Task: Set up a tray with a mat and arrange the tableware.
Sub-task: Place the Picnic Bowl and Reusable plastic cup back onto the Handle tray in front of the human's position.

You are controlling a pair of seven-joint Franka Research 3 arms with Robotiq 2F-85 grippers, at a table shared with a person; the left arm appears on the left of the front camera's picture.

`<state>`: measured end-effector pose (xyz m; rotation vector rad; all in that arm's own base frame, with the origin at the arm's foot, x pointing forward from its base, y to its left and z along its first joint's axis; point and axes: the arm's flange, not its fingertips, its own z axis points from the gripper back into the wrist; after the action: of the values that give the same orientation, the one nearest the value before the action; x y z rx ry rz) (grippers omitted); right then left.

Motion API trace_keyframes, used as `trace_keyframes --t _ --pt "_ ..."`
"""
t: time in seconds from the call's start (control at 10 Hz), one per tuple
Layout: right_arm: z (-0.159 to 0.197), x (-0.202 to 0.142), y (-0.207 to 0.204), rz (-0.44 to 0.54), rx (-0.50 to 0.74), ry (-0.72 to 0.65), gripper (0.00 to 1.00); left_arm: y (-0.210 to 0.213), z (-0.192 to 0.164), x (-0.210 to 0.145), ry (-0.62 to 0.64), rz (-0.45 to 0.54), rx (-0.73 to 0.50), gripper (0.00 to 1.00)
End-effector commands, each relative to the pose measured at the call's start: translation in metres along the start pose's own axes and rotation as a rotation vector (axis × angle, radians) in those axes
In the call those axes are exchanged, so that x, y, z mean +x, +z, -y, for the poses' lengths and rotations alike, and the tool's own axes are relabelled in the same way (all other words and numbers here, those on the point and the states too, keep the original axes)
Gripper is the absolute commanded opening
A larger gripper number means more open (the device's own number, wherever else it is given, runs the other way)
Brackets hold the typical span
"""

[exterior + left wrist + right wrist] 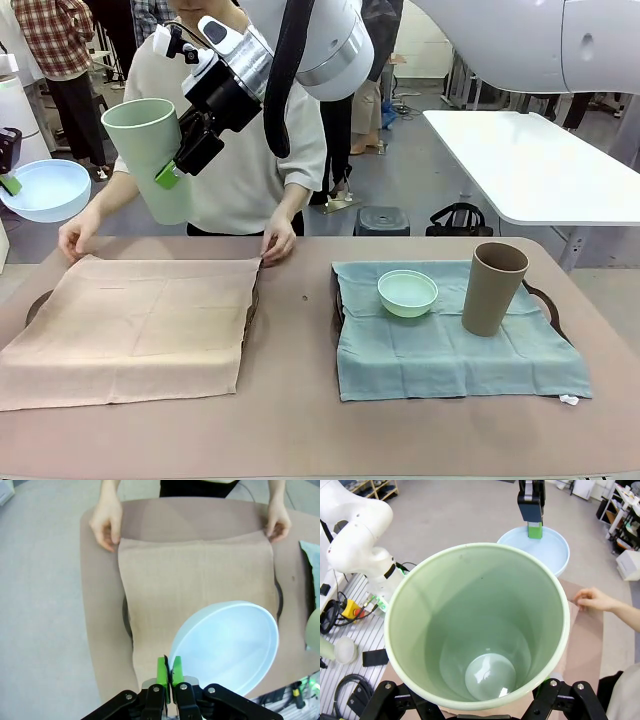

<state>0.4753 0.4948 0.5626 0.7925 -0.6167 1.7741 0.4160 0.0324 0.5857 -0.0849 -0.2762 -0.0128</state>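
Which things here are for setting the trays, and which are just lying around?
For the job: pale blue bowl, light green cup, mint green bowl, brown cup, beige mat, blue-green mat.

Just around: white table, stool, black bag.

A long white table (530, 165) stands at the back on a grey floor (400, 190). Just beside its near end, on the floor, there are a small dark stool (381, 220) and a black bag (459, 219). Near the table's far end, metal frames (470, 80) are visible.

White table (530, 160), black bag (458, 218)
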Motion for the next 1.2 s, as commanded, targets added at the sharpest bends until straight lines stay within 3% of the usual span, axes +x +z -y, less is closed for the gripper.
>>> trace_keyframes --t 0.0,0.6,0.9,1.1 --pt "-0.001 0.000 0.000 -0.008 -0.003 0.011 0.82 0.000 0.000 0.000 -0.006 0.014 0.003 0.00" --pt "0.000 0.000 0.000 0.000 0.000 0.000 0.85 0.000 0.000 0.000 0.000 0.000 0.000 0.04" --pt "0.021 -0.069 -0.049 0.038 0.055 0.045 0.85 -0.070 -0.015 -0.013 -0.048 -0.053 -0.035 0.04" --pt "0.026 -0.098 -0.069 0.054 0.050 0.041 0.85 -0.101 -0.020 -0.012 -0.058 -0.108 -0.066 0.04"
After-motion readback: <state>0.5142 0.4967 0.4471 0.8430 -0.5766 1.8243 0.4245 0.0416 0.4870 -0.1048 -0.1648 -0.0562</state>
